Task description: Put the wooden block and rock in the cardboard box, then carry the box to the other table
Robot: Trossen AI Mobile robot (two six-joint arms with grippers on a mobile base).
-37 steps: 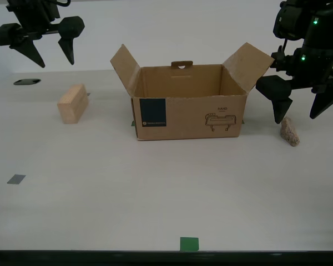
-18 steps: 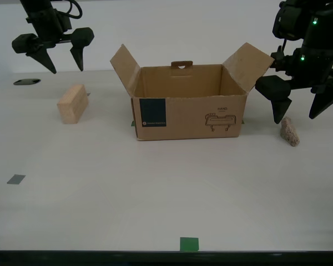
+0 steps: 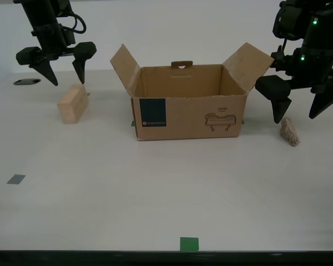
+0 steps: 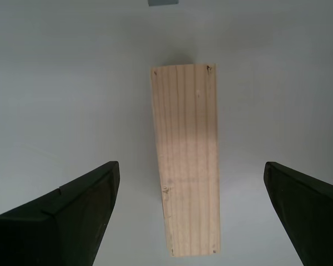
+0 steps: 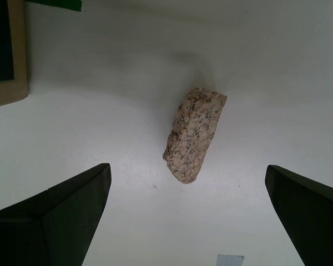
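Note:
The cardboard box (image 3: pixel 188 111) stands open in the middle of the table, flaps up, nothing visible inside. The wooden block (image 3: pixel 73 103) lies on the table toward the exterior view's left. My second gripper (image 3: pixel 67 82) hovers open just above the block's far end, and the block (image 4: pixel 186 160) runs lengthwise between the two fingers (image 4: pixel 72 221). The rock (image 3: pixel 289 131) lies beside the box toward the exterior view's right. My first gripper (image 3: pixel 295 116) hangs open over the rock (image 5: pixel 194 133), which it does not touch. The other table is out of view.
A grey tape square (image 3: pixel 15 179) and a green tape square (image 3: pixel 189 244) mark the near part of the table. A dark oval spot (image 3: pixel 26 82) sits at the far edge in the exterior view's left. The table's front edge runs along the bottom.
My second gripper has come down and moved toward the wooden block. My first gripper, the box, the block and the rock have stayed put.

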